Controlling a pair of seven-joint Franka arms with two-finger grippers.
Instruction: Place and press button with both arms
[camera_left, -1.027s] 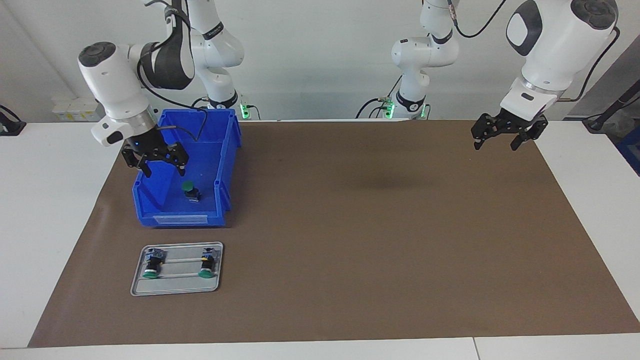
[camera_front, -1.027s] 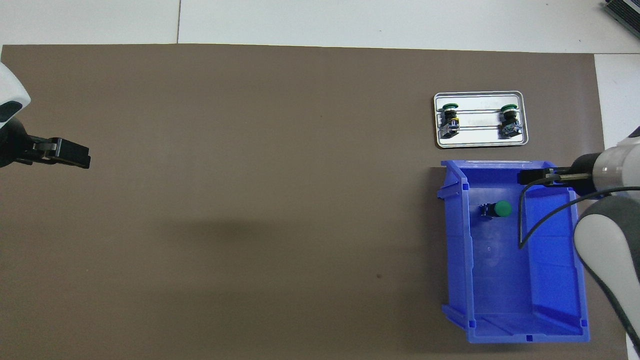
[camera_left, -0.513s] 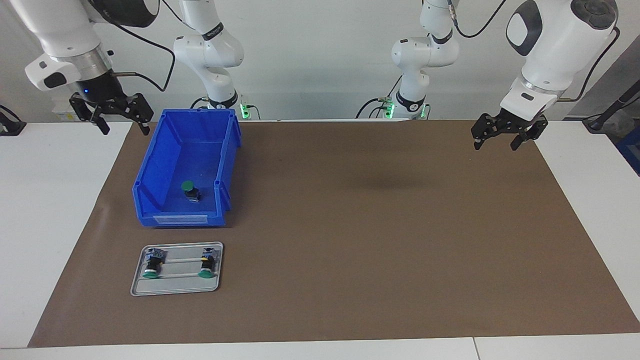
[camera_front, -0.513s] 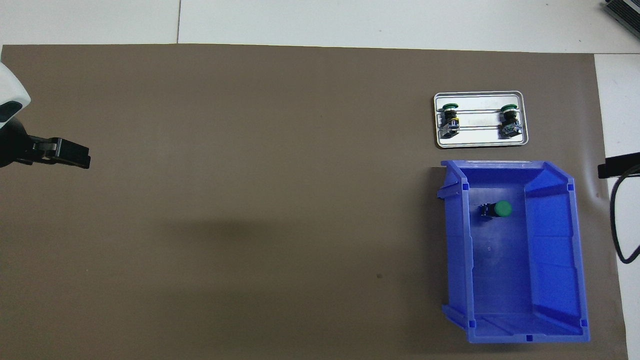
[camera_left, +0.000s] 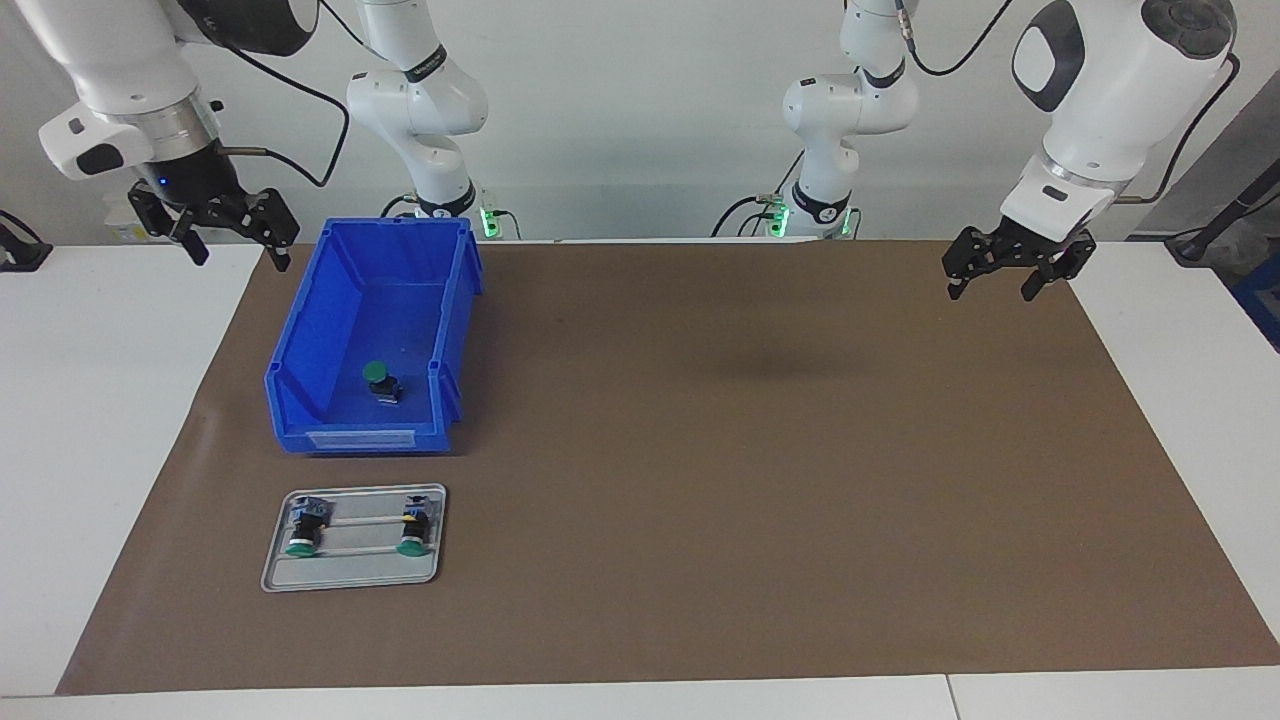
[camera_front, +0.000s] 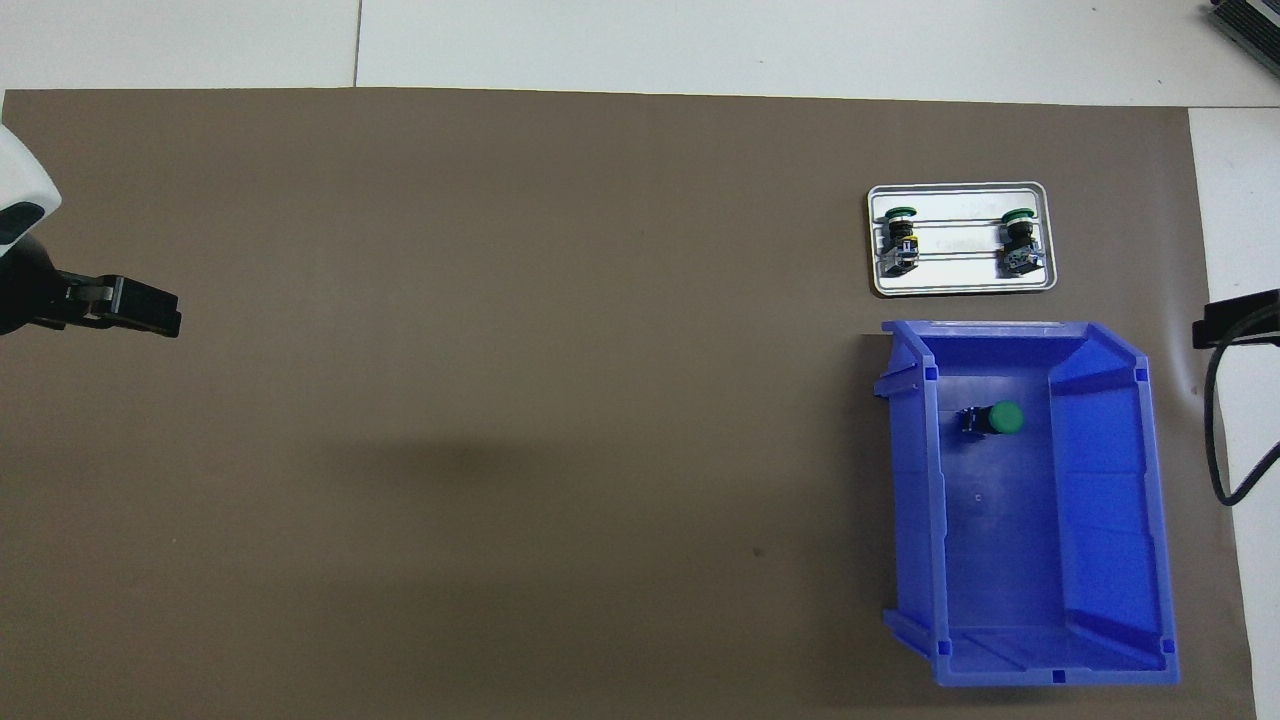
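Note:
A green-capped button (camera_left: 381, 381) lies on its side in the blue bin (camera_left: 360, 438), in the half farther from the robots; it also shows in the overhead view (camera_front: 996, 419). My right gripper (camera_left: 236, 246) is open and empty, raised high above the bin; only its tip (camera_front: 1236, 321) shows from overhead. My left gripper (camera_left: 996, 281) is open and empty, raised over the mat at the left arm's end, and waits; it shows in the overhead view (camera_front: 140, 312).
A grey metal tray (camera_left: 350, 572) with two more green-capped buttons on its rails lies just farther from the robots than the bin (camera_front: 1160, 520); it shows in the overhead view (camera_front: 960, 284). A brown mat (camera_left: 750, 450) covers the table.
My right gripper has risen almost straight up, empty, and stays above the bin. The button stays in the bin. The left arm has not moved.

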